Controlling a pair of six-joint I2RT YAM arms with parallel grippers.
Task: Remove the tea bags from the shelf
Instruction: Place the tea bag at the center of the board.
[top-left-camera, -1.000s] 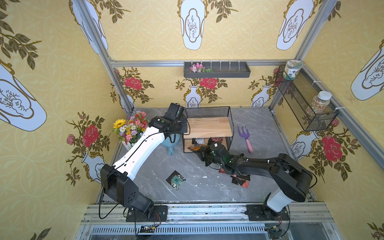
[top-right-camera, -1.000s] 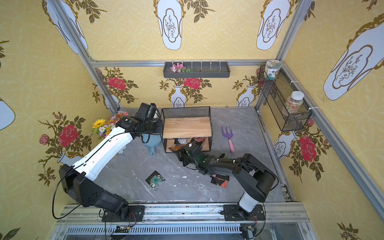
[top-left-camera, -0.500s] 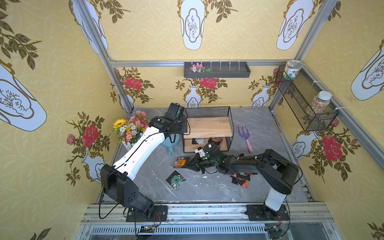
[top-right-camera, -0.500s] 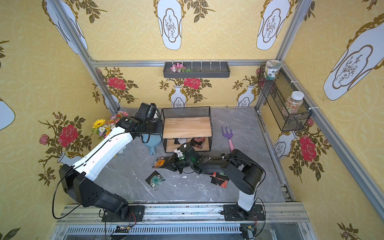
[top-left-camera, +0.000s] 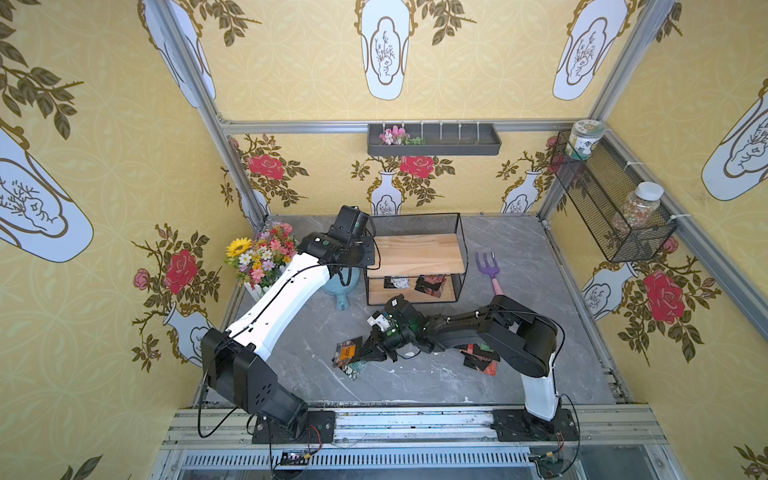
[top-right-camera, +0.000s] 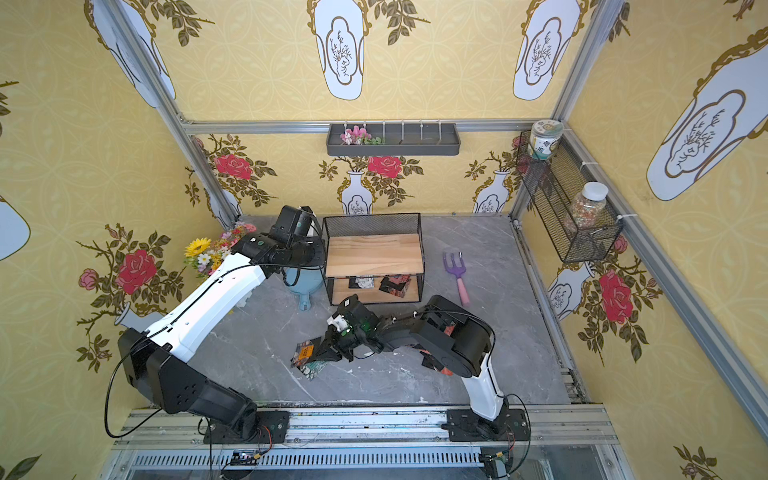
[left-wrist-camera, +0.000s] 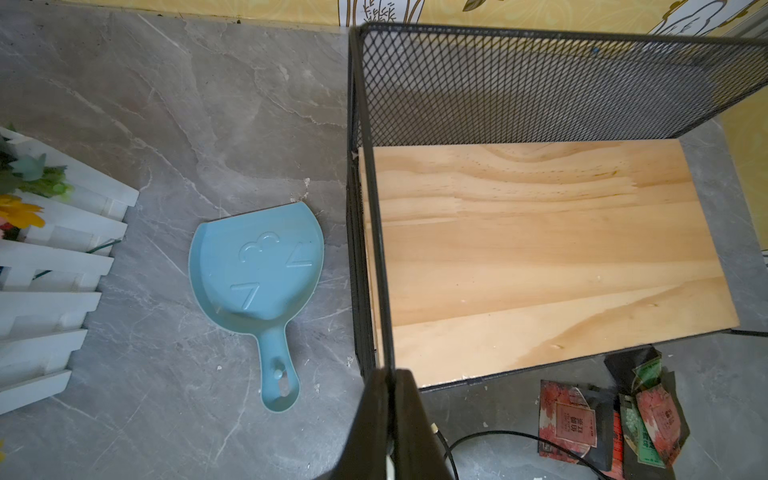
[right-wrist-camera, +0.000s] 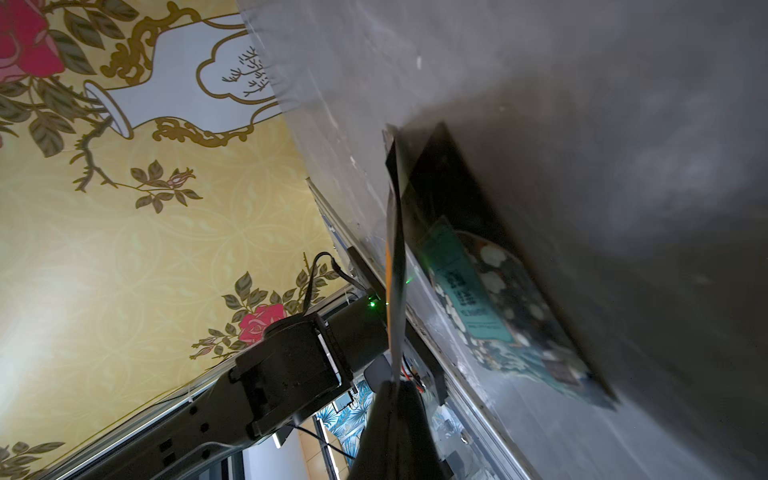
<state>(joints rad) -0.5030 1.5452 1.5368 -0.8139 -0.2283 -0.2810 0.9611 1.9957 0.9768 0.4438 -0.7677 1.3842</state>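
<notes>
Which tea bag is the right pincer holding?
The orange-panelled tea bag, next to the green one lying flat on the table; no other is gripped.

The left arm (top-left-camera: 282, 299) stretches forward and up from its base, wrist bent down, and the left claw (left-wrist-camera: 392, 376) is closed on the shelf's wire frame. The right arm (top-left-camera: 461, 322) folds low, forearm reaching toward the robot's left, wrist rolled sideways. The right claw (right-wrist-camera: 392, 388) pinches a tea bag (right-wrist-camera: 395, 249).
</notes>
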